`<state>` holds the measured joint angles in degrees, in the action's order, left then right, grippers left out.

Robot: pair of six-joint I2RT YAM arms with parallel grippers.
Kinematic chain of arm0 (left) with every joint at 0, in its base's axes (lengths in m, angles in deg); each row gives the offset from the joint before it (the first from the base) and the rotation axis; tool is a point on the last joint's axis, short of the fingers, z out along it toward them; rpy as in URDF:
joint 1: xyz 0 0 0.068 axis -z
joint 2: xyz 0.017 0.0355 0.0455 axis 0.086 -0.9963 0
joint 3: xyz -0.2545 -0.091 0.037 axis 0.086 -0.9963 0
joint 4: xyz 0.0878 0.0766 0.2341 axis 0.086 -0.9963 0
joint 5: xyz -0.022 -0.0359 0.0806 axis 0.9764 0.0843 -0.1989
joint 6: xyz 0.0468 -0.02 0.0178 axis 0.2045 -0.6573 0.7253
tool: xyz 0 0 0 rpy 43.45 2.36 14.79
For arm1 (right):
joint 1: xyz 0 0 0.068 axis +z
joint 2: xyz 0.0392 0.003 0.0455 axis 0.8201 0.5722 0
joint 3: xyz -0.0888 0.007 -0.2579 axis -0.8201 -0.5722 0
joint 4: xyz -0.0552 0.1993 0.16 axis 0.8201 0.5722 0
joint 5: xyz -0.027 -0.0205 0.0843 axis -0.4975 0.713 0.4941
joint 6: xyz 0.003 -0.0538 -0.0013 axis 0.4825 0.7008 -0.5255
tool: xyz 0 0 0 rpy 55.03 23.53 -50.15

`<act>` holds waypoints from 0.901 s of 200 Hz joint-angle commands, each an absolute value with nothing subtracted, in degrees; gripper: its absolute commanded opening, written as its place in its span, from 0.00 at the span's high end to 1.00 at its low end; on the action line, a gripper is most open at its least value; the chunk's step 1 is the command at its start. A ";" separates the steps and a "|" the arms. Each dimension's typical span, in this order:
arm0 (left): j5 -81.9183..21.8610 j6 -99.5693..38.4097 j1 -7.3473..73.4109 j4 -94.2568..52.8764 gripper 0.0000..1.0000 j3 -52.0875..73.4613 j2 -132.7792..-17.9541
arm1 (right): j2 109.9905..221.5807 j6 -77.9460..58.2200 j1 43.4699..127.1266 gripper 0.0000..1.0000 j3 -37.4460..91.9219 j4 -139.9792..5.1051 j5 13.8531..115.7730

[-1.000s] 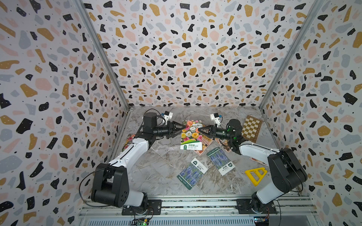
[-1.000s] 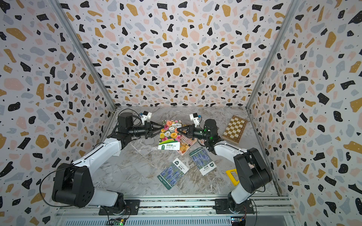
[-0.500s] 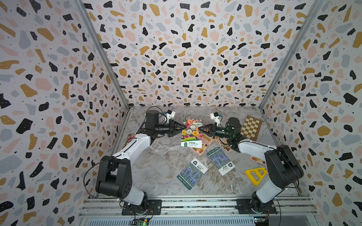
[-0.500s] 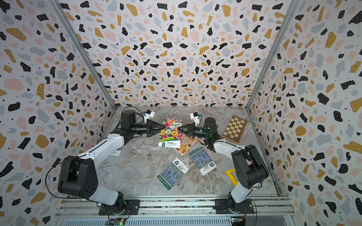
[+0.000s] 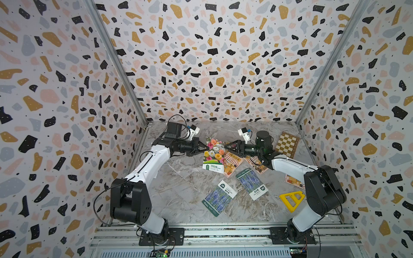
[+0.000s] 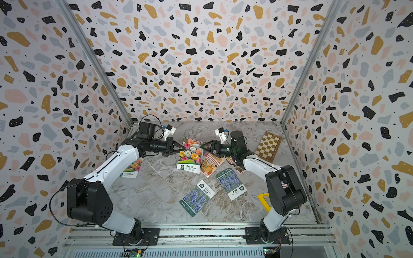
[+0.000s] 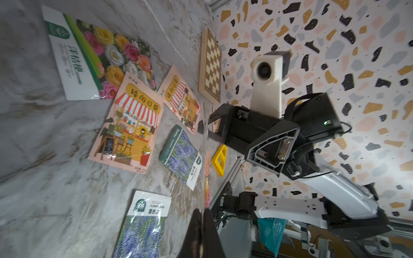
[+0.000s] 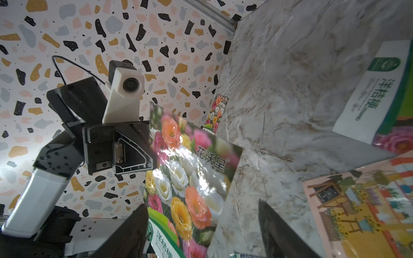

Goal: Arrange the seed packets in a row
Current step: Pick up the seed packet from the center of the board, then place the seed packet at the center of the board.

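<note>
The seed packets (image 5: pixel 251 185) lie scattered on the table (image 5: pixel 178 196), one flower packet (image 8: pixel 190 178) pinched by an edge in the clenched left gripper (image 5: pixel 205 147), facing the spread-jawed, empty right gripper (image 5: pixel 226 146); light, thin, glossy and probably floppy, they seem best gripped at an edge.

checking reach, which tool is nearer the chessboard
Right. The right tool hangs open between the chessboard and the lifted flower packet; the left tool grips that packet from the far side.
</note>
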<state>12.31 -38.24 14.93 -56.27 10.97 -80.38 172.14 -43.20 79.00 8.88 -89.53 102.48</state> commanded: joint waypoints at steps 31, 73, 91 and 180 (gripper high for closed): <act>-5.26 -19.48 5.95 -80.12 1.00 16.14 -84.14 | 171.47 -30.78 71.96 0.14 8.76 -78.44 97.25; -15.34 -13.43 2.43 -80.57 1.00 18.42 -89.87 | 172.10 -29.83 69.79 0.13 8.98 -76.77 95.07; -16.35 -10.91 1.04 -78.85 1.00 19.59 -93.01 | 172.23 -30.16 69.34 0.13 8.76 -76.78 94.95; -38.43 -5.09 -1.04 -69.10 1.00 18.34 -101.43 | 174.11 -38.72 68.39 0.13 5.14 -86.42 101.44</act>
<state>-26.07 -6.66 -0.56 -74.04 20.41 -100.10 173.34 -35.24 68.79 5.99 -82.04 98.48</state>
